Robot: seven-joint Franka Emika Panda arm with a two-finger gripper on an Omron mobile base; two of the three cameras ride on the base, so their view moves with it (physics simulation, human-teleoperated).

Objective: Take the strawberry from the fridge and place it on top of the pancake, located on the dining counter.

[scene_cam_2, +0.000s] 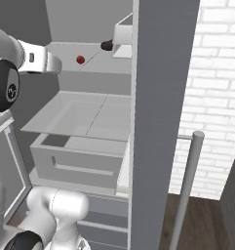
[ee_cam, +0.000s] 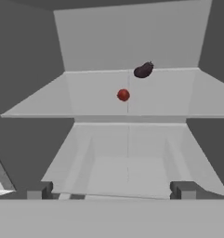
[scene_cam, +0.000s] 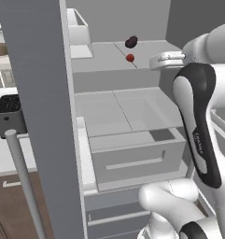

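The fridge [scene_cam: 39,116] stands open, its pale grey shelves facing me. On the upper shelf [scene_cam: 100,63] lies the strawberry [scene_cam: 130,58] [scene_cam_2: 80,59] [ee_cam: 123,95], small, bright red and round, near the shelf's middle seam. My gripper [ee_cam: 111,190] is open, with nothing between its fingertips [ee_cam: 39,189]. It points into the fridge from in front of the shelves, well short of the strawberry and above it. The hand [scene_cam: 166,59] [scene_cam_2: 45,61] hovers in front of the upper shelf's middle. The pancake and the dining counter are out of view.
A dark maroon lump [scene_cam: 131,41] [ee_cam: 143,70] lies behind the strawberry. A lower shelf [scene_cam: 123,112] and a pulled-out drawer [scene_cam: 137,158] sit below. The open doors [scene_cam_2: 163,97] with bar handles [scene_cam_2: 187,190] flank the opening. A white brick wall [scene_cam_2: 216,73] stands at the right.
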